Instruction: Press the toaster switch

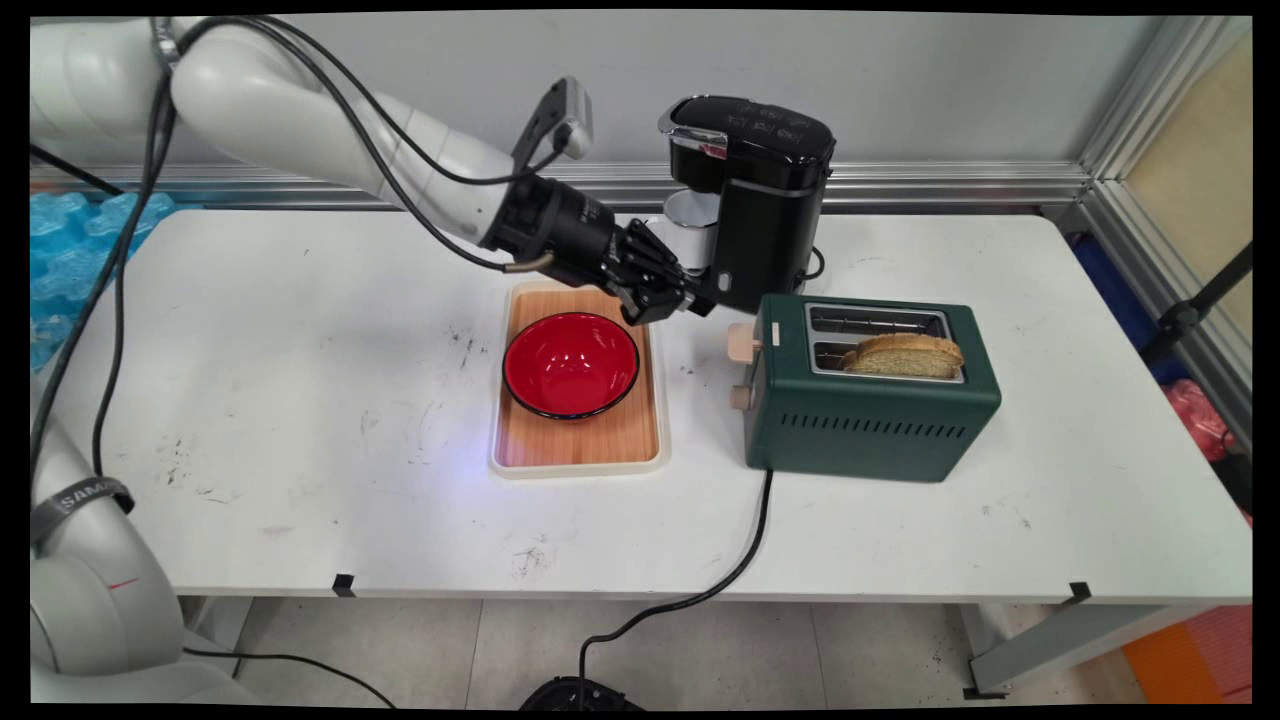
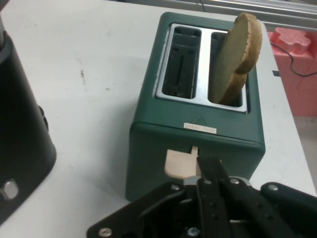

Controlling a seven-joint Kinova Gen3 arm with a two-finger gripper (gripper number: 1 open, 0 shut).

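Nearest the camera: black power cord (image 1: 735,560) running off the front edge of the white surface (image 1: 300,400) down to the floor. Left to right on the surface: wooden tray (image 1: 580,440) with a white rim, red bowl (image 1: 570,363) with a dark rim sitting in its far half. Just past the tray's far right corner, the tool (image 1: 700,303) hangs low, fingers pressed together, nothing between them. Behind it, black coffee machine (image 1: 750,200) with a white cup (image 1: 692,230) under its spout. Right of the tool, green two-slot toaster (image 1: 870,400), end-on to it, two pale wooden levers on the near end: upper lever (image 1: 740,343) just beside the fingertips, lower knob (image 1: 740,397) below it. One bread slice (image 1: 905,355) stands half out of the front slot; rear slot shows only its wire guides. Hand view: fingertips (image 2: 210,171) closed, right beside the pale lever (image 2: 181,163); can't tell if they touch. Bread slice leans in the right-hand slot there.
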